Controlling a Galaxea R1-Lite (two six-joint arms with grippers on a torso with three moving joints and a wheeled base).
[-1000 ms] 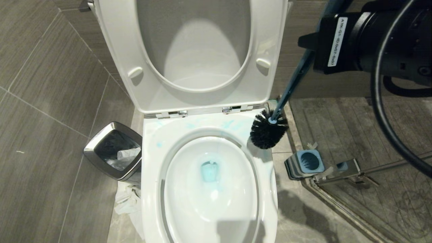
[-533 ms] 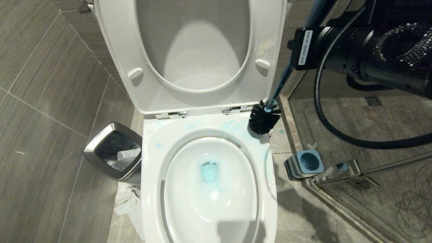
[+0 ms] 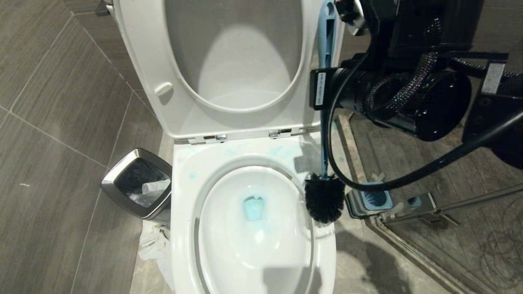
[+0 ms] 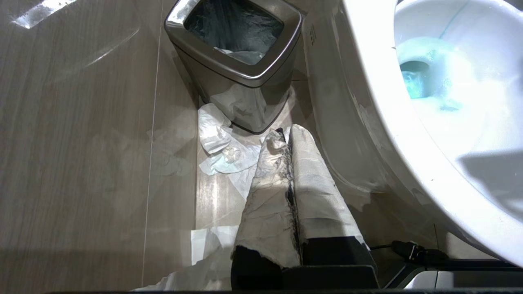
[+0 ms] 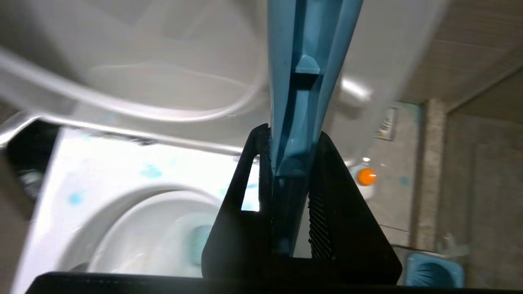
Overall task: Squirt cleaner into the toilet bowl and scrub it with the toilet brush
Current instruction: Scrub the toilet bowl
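Right gripper (image 5: 289,163): clamped on toilet brush (image 3: 325,198) handle, head at right rim of toilet bowl (image 3: 184,196); cleaner (image 3: 253,208) tinting water. Left gripper (image 4: 286,141): fully closed, empty, beside steel bin (image 4: 237,69)

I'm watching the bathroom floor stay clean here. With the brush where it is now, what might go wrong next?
1. The toilet brush head hangs over the toilet bowl rim's right edge, partly past it, so drips may land on the floor.
2. The right gripper pinches only the slim handle; scrubbing force might twist it in the grip.
3. The handle passes near the raised seat and could knock it.
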